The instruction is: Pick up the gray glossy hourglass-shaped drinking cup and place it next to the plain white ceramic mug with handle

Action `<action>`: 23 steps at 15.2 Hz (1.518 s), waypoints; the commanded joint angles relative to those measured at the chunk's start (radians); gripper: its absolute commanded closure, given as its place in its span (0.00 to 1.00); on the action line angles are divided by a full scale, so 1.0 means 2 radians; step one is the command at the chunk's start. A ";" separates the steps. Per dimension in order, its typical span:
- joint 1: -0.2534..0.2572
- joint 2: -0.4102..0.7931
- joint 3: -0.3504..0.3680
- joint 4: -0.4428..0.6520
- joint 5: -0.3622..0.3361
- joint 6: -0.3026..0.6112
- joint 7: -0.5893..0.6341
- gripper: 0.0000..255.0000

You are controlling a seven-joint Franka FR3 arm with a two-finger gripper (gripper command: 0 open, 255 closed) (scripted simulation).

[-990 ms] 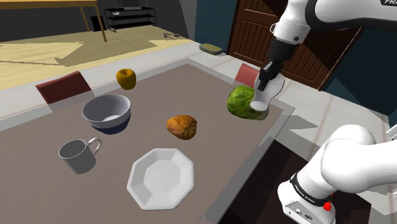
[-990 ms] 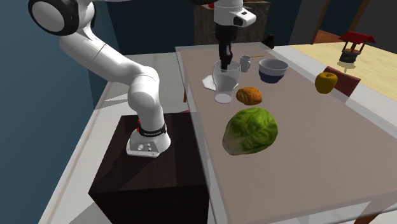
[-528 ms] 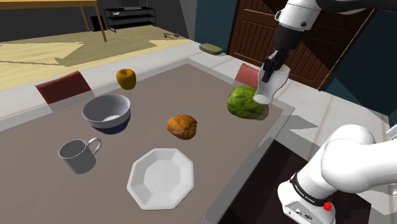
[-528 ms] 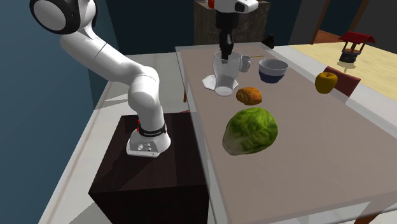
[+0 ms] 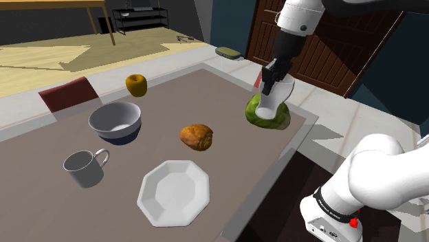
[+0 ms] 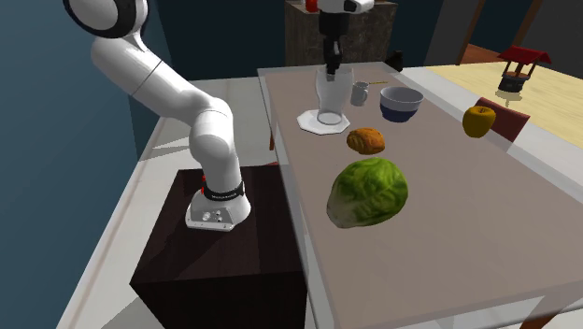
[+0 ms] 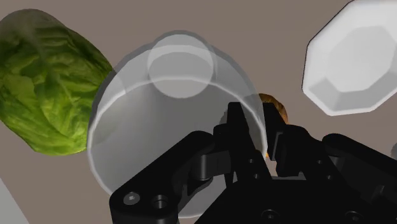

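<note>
- In the shoulder view, the black gripper (image 5: 270, 82) pinches the rim of the cup (image 5: 267, 107). The cup hangs tipped in the air, in front of the bumpy green lettuce (image 5: 280, 119). The mug (image 5: 84, 168) stands well apart from it, at the other end of the brown table (image 5: 206, 96). We think the trip is long, so the cup could bump the brown bun (image 5: 196, 137) or the round bowl (image 5: 115, 122) if it rides too low.
- In the second exterior view, the cup (image 6: 329, 98) looks clear, pale and shiny like glass. It lines up with the flat white plate (image 6: 322, 122), near the small mug (image 6: 360, 93).
- In the wrist view, the fingers (image 7: 238, 127) squeeze just one thin wall of the cup (image 7: 165, 127). It has a wide mouth and a smaller round bottom. We think so smooth a wall could slip out or swing. Set down too close, it could knock the mug.
</note>
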 commanded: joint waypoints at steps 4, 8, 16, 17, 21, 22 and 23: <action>0.015 0.044 0.050 0.027 0.023 0.024 0.055 1.00; 0.024 0.087 0.090 0.058 0.033 0.043 0.099 1.00; 0.035 0.196 0.169 0.147 0.023 0.073 0.195 1.00; 0.037 0.212 0.178 0.161 0.018 0.075 0.208 1.00; 0.045 0.282 0.215 0.224 -0.011 0.081 0.262 1.00; 0.049 0.301 0.224 0.241 -0.021 0.081 0.277 1.00; 0.053 0.321 0.232 0.260 -0.032 0.081 0.291 1.00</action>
